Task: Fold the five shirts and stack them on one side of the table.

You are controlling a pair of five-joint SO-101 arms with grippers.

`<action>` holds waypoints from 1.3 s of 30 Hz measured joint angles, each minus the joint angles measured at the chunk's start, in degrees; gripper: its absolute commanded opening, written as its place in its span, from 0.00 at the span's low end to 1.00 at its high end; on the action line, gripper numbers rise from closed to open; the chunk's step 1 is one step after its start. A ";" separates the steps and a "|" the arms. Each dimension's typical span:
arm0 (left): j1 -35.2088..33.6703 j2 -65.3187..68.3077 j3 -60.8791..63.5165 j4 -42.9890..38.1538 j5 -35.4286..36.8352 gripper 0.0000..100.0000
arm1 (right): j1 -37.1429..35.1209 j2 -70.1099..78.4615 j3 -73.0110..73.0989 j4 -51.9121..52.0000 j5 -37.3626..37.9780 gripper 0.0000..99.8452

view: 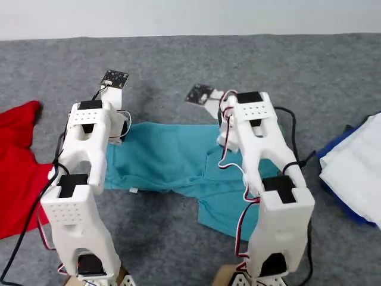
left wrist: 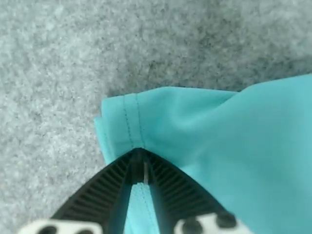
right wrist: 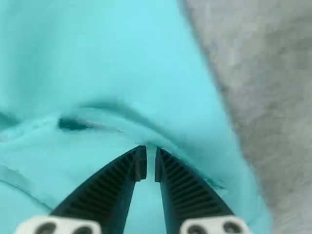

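While the left claw [left wrist: 139,158] alone clenches a pinch of the teal shirt [view: 172,158] lying on the bench [view: 178,59], uneven pulling could slip it free or skew the fold.

Centre of the bench [view: 250,59], the middle shirt [view: 172,155] lies spread flat, running across under both arms. The left claw [left wrist: 139,157] sits at its far left corner, pinched onto the hem there. The right claw [right wrist: 146,161] is over at the far edge, toward the right, moving just above the cloth. Out at the left edge of the bench lies a second shirt [view: 18,173], just beside the left arm. At the right edge, well apart, a folded pile [view: 357,164], one piece on top of another.
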 measured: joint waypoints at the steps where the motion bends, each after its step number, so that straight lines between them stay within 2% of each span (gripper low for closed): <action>1: 0.00 0.00 0.00 0.00 0.00 0.00 | -0.62 0.00 -0.35 0.00 0.09 0.04; 6: 0.00 0.00 0.00 0.00 0.00 0.00 | -2.64 -0.97 -0.70 3.52 0.09 0.04; 16: 0.00 0.00 0.00 0.00 0.00 0.00 | -3.08 -8.00 -0.79 29.71 -0.26 0.04; 20: 0.00 0.00 0.00 0.00 0.00 0.00 | -4.04 -14.95 3.34 29.89 -1.76 0.04; 27: 0.00 0.00 0.00 0.00 0.00 0.00 | -12.04 -33.58 24.18 29.89 -5.71 0.04; 31: 0.00 0.00 0.00 0.00 0.00 0.00 | -15.47 -44.31 36.22 29.10 -10.29 0.10; 34: 0.00 0.00 0.00 0.00 0.00 0.00 | -15.82 -50.99 45.45 25.58 -11.25 0.17; 39: 0.00 0.00 0.00 0.00 0.00 0.00 | -15.82 -58.73 59.52 16.70 -11.43 0.19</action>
